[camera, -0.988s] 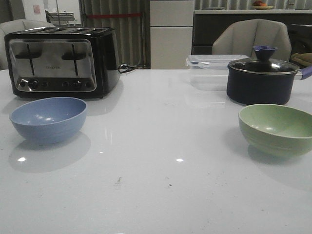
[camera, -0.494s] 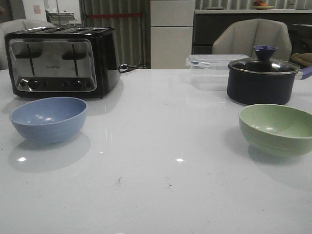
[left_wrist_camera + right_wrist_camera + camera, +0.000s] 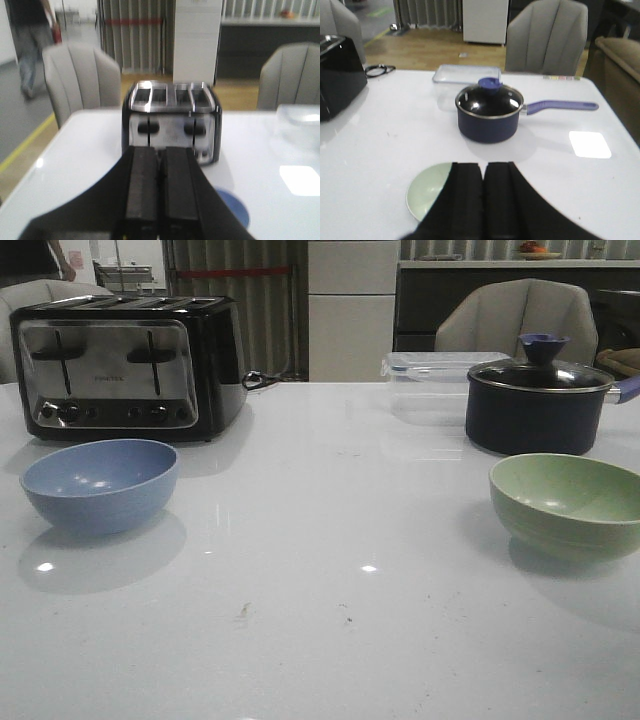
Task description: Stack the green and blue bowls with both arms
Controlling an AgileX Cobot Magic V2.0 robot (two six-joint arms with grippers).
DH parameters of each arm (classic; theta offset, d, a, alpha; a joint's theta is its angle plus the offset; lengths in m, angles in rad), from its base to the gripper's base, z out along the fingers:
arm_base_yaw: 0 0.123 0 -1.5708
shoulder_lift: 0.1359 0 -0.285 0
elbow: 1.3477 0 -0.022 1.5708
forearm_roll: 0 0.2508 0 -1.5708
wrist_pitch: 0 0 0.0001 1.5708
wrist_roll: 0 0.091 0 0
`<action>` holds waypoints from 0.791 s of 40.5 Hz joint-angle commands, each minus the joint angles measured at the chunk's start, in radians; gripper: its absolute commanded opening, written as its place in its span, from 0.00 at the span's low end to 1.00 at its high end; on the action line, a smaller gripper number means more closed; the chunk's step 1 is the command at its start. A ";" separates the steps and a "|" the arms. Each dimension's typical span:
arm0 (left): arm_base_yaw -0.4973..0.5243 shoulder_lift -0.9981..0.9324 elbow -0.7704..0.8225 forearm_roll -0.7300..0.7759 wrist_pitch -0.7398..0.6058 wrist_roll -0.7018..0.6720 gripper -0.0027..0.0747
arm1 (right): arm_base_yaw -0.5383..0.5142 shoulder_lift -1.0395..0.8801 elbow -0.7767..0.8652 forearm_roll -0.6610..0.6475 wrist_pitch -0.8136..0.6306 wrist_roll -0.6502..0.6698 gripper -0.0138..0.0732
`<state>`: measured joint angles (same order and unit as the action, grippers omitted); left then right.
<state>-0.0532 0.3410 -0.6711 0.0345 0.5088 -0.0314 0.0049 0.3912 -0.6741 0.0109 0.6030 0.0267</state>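
The dusty blue bowl (image 3: 99, 483) stands upright on the white table at the left, in front of the toaster. The pale green bowl (image 3: 568, 503) stands upright at the right, in front of the dark pot. Neither arm shows in the front view. In the left wrist view my left gripper (image 3: 159, 155) is shut and empty, above the table, with part of the blue bowl (image 3: 234, 210) showing beside its fingers. In the right wrist view my right gripper (image 3: 484, 167) is shut and empty, above the green bowl (image 3: 427, 196), which it partly hides.
A black and chrome toaster (image 3: 125, 365) stands at the back left. A dark lidded pot (image 3: 538, 403) with a blue handle stands at the back right, and a clear plastic box (image 3: 430, 380) beside it. Grey chairs (image 3: 518, 315) stand behind the table.
Both bowls stay in place. A person has come into view at the far back left.
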 commanded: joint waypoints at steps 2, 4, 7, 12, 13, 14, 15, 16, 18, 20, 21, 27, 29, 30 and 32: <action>-0.005 0.081 -0.035 -0.001 0.012 -0.004 0.15 | 0.000 0.086 -0.035 -0.002 -0.017 0.000 0.22; -0.005 0.104 -0.035 -0.003 0.048 -0.004 0.15 | 0.000 0.110 -0.035 -0.002 -0.001 0.000 0.22; -0.005 0.140 -0.035 -0.003 0.084 -0.004 0.15 | 0.000 0.143 -0.034 -0.002 0.027 0.000 0.22; -0.005 0.194 -0.035 -0.003 0.089 -0.004 0.15 | 0.000 0.195 -0.025 -0.002 0.043 0.000 0.22; -0.005 0.203 -0.035 -0.003 0.092 -0.004 0.15 | 0.000 0.210 -0.025 -0.002 0.052 0.000 0.22; -0.005 0.213 -0.035 -0.003 0.097 -0.004 0.15 | 0.000 0.218 -0.025 -0.002 0.058 0.000 0.22; -0.005 0.220 -0.035 -0.003 0.099 -0.004 0.15 | 0.000 0.229 -0.025 -0.002 0.065 0.000 0.22; -0.005 0.229 -0.033 -0.003 0.099 -0.004 0.15 | 0.000 0.238 -0.025 -0.002 0.070 0.000 0.23; -0.005 0.242 -0.033 -0.003 0.104 -0.004 0.15 | 0.000 0.258 -0.025 -0.002 0.084 0.000 0.23; -0.005 0.259 -0.033 -0.003 0.107 -0.002 0.16 | 0.000 0.281 -0.025 -0.002 0.096 0.000 0.24; -0.005 0.266 -0.033 -0.003 0.110 -0.002 0.17 | 0.000 0.288 -0.025 -0.002 0.101 0.000 0.25; -0.005 0.301 -0.033 -0.001 0.112 0.000 0.40 | 0.000 0.350 -0.025 -0.002 0.111 0.000 0.50; -0.005 0.312 -0.033 -0.001 0.112 0.000 0.56 | 0.000 0.366 -0.025 -0.002 0.107 0.000 0.61; -0.005 0.317 -0.033 -0.001 0.110 0.000 0.61 | 0.000 0.376 -0.025 -0.002 0.104 0.000 0.66; -0.005 0.325 -0.033 -0.001 0.110 0.000 0.72 | 0.000 0.396 -0.025 -0.002 0.096 0.000 0.74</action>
<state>-0.0532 0.6487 -0.6711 0.0345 0.6836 -0.0314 0.0049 0.7577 -0.6702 0.0109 0.7721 0.0267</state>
